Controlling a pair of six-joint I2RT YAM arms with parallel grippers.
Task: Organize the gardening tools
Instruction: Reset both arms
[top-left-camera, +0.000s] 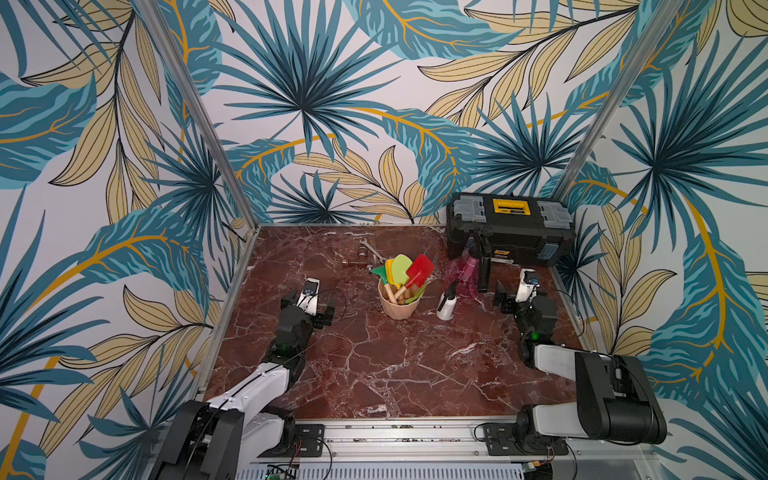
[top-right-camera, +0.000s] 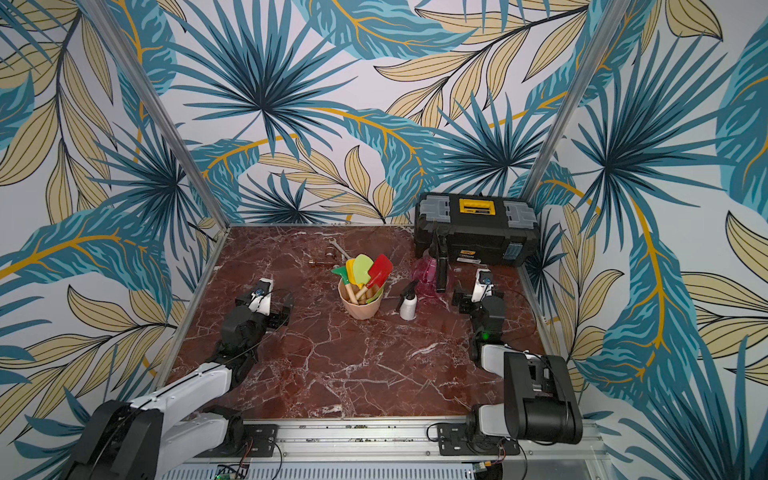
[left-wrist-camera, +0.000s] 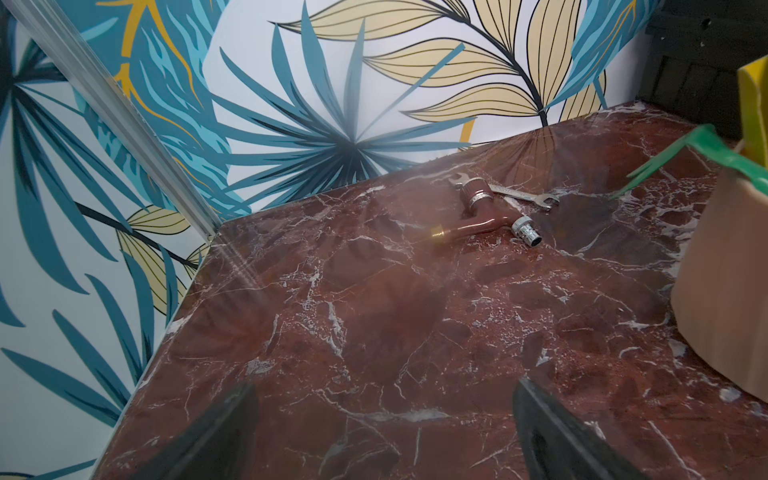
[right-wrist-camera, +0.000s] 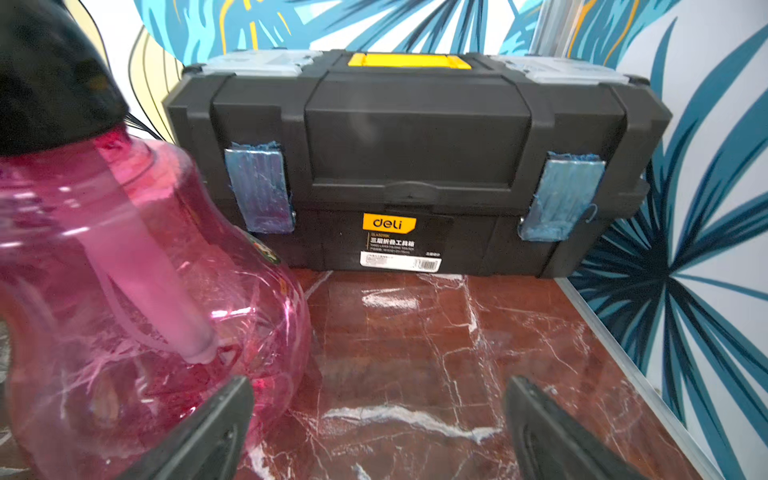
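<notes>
Left fingers (left-wrist-camera: 224, 428) spread wide, empty, over the red marble tabletop (left-wrist-camera: 374, 311). Right fingers (right-wrist-camera: 548, 432) likewise released; the translucent pink round plastic sprayer (right-wrist-camera: 124, 291) stands just beside one of them.

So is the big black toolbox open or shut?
Shut: the toolbox lid sits flat on its base, both latches folded down across the seam.
</notes>
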